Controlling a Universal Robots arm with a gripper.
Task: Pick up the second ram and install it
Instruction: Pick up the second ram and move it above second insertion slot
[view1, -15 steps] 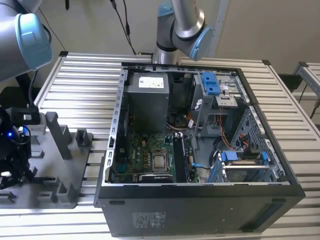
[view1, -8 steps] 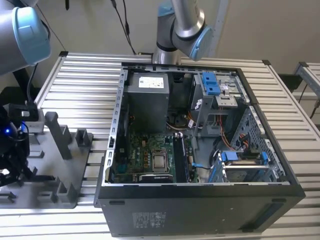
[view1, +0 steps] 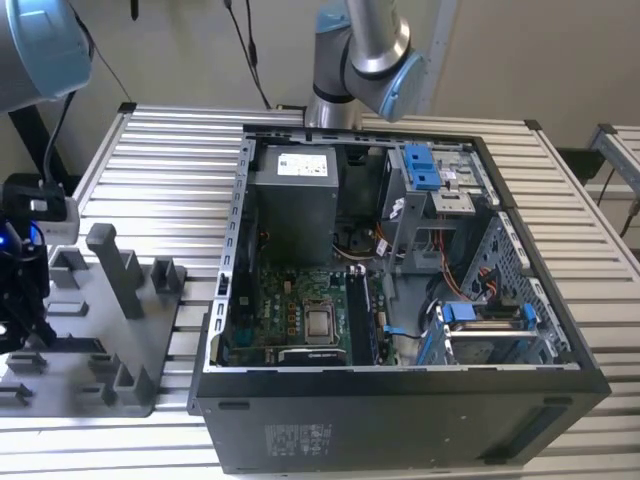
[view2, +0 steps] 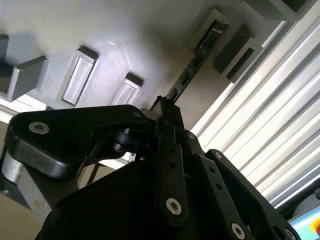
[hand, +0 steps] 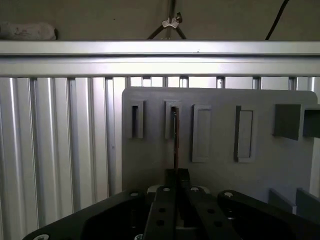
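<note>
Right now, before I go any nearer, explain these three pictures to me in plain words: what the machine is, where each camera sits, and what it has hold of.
The machine is a single robot arm ending in a hand. The exterior view comes from a camera off the arm. It shows a slatted metal table bearing an open computer case and, at that view's left, a grey holder tray. Both wrist views come from cameras riding on the arm, looking past the hand at the tray. In both, a thin dark stick, the second ram, is held on edge just above one of the tray's slots. The hand appears closed on its near end, and the ram is now out of its slot.
</note>
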